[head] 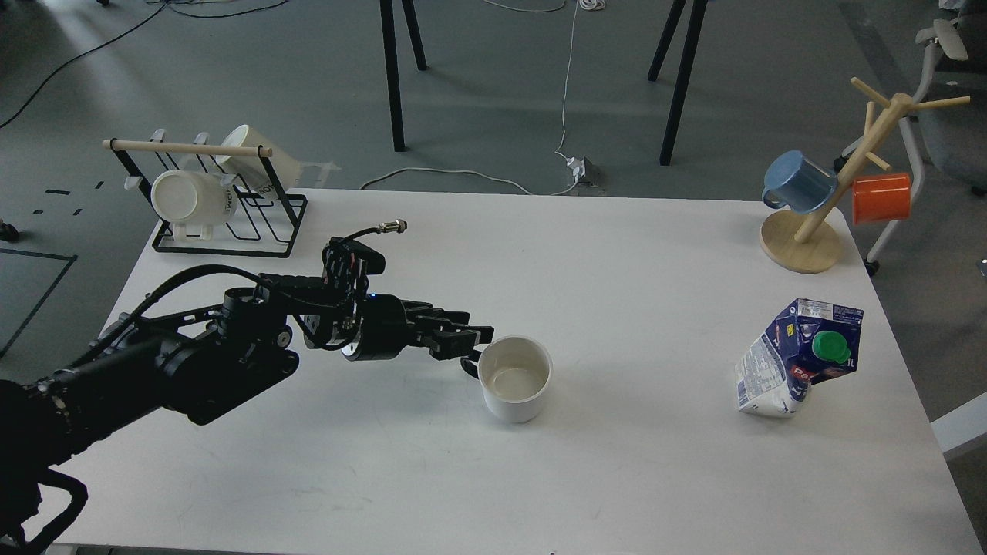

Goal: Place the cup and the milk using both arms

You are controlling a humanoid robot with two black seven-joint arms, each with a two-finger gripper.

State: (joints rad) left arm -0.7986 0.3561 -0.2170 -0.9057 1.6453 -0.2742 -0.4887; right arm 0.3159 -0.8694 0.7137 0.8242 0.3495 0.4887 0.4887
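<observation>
Across the lower part of the head view spreads a white table (632,478), and the left arm reaches over it from the left edge toward the middle. At the arm's far end the left gripper (472,338) sits right at the handle side of the cup (515,378). Its dark fingers (451,317) blend with the black loop handle, so I cannot tell from this angle whether the claw is pressed together or slightly spread, or whether it is pinching the handle. The right arm does not appear in the view.

At the far left corner of the table stands a black wire rack (224,220) with a wooden rod across its top, holding two white mugs (189,199) tipped on their sides. At the far right corner stands a wooden mug tree (802,245), with a blue mug (798,181) hanging on its left and an orange mug (881,197) on its right.

Near the right edge of the table, in front of the mug tree and well apart from the cup, stands the milk (794,362), a dented blue and white carton leaning somewhat, its green cap facing the camera. The cup stands upright near the table's middle, white outside and cream inside.
</observation>
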